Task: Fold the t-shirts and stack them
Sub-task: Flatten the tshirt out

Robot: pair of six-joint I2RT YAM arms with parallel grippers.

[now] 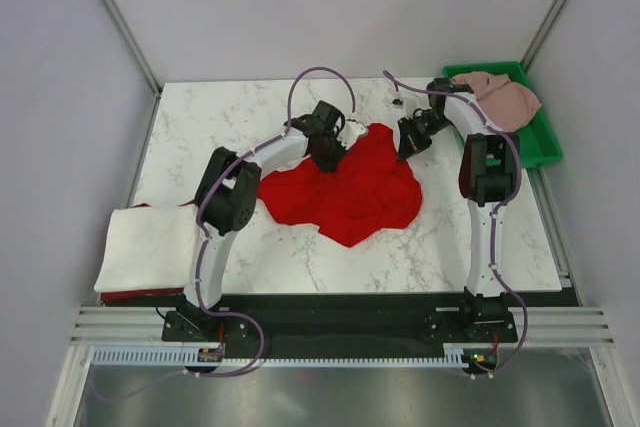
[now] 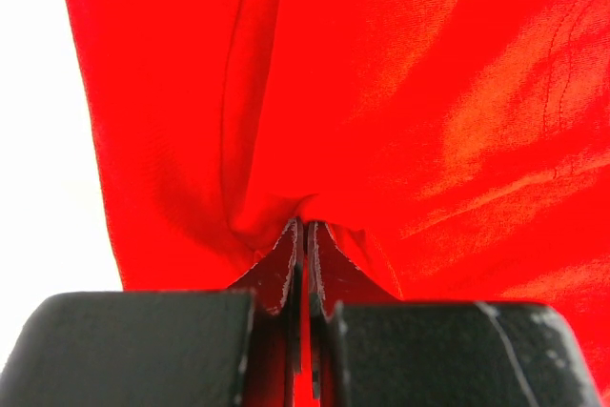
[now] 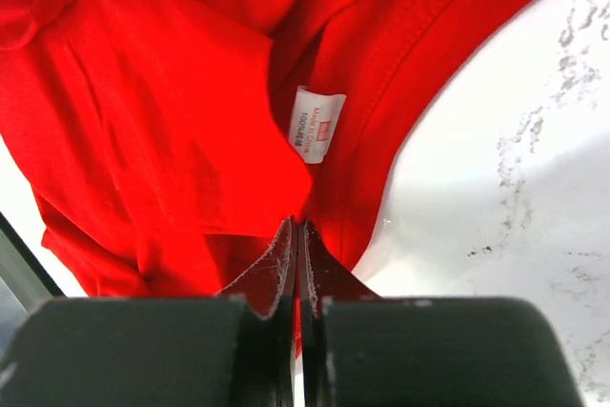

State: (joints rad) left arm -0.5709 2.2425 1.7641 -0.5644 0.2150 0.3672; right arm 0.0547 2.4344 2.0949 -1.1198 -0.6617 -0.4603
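Observation:
A large bright red t-shirt (image 1: 350, 187) lies crumpled on the middle of the marble table. My left gripper (image 1: 330, 155) is shut on its upper left edge; the left wrist view shows red cloth (image 2: 381, 92) pinched between the jaws (image 2: 307, 226). My right gripper (image 1: 408, 147) is shut on the upper right edge near the collar; the right wrist view shows the red cloth (image 3: 143, 121) and its white neck label (image 3: 315, 125) just beyond the jaws (image 3: 298, 224). A folded white t-shirt (image 1: 150, 245) lies at the near left on top of another red one. A pale pink t-shirt (image 1: 505, 97) sits in the tray.
A green plastic tray (image 1: 535, 142) stands at the far right edge of the table. The marble tabletop (image 1: 440, 247) shows bare in front of the red shirt. Grey walls and metal posts surround the table.

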